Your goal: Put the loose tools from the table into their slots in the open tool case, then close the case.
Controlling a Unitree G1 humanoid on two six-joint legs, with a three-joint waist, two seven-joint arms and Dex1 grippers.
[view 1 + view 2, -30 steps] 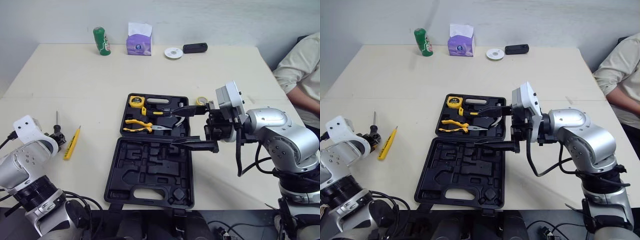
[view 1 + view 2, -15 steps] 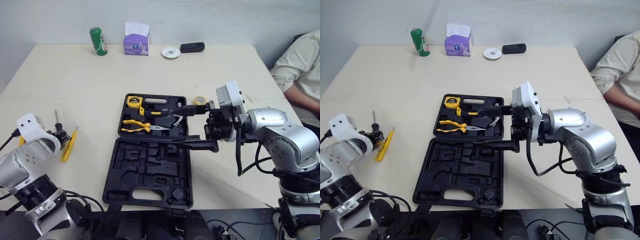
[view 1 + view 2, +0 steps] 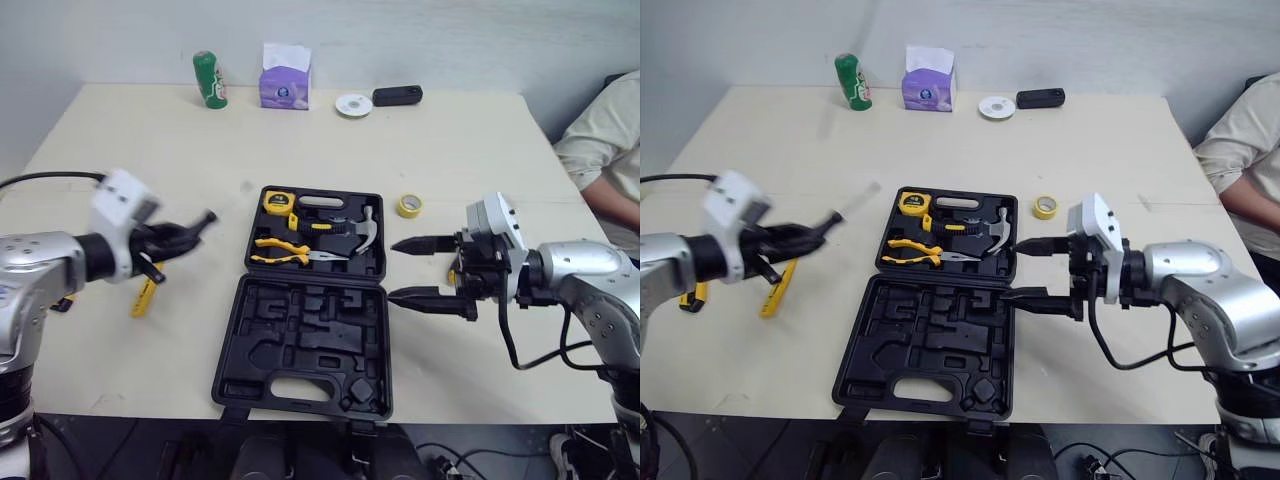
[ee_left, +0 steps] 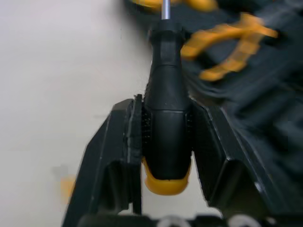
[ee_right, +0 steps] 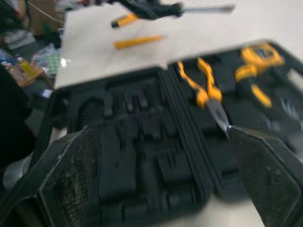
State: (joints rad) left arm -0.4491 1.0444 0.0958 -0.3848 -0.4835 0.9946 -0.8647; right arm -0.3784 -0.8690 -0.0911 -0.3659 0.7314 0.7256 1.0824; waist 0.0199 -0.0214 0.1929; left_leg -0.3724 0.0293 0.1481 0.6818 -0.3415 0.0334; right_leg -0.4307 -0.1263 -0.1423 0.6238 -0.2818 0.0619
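The black tool case (image 3: pixel 305 350) lies open mid-table. Its far half holds a yellow tape measure (image 3: pixel 276 201), yellow pliers (image 3: pixel 285 250) and a hammer (image 3: pixel 362 228). My left gripper (image 3: pixel 185 230) hovers left of the case, shut on a black-handled screwdriver (image 4: pixel 165 127) whose shaft points toward the case. A yellow pen-shaped tool (image 3: pixel 143 293) lies on the table below it. A yellow tape roll (image 3: pixel 408 206) sits right of the case. My right gripper (image 3: pixel 392 270) stands open at the case's right edge, nothing between its fingers.
A green can (image 3: pixel 208 80), purple tissue box (image 3: pixel 285 82), white disc (image 3: pixel 353 104) and black device (image 3: pixel 397 95) line the far edge. A person's sleeve (image 3: pixel 600 140) is at the right. Another yellow-handled item (image 3: pixel 62 300) lies at the far left.
My left arm has risen from the table's left and swung toward the case with the screwdriver. The right gripper has drawn back from over the case to its right edge.
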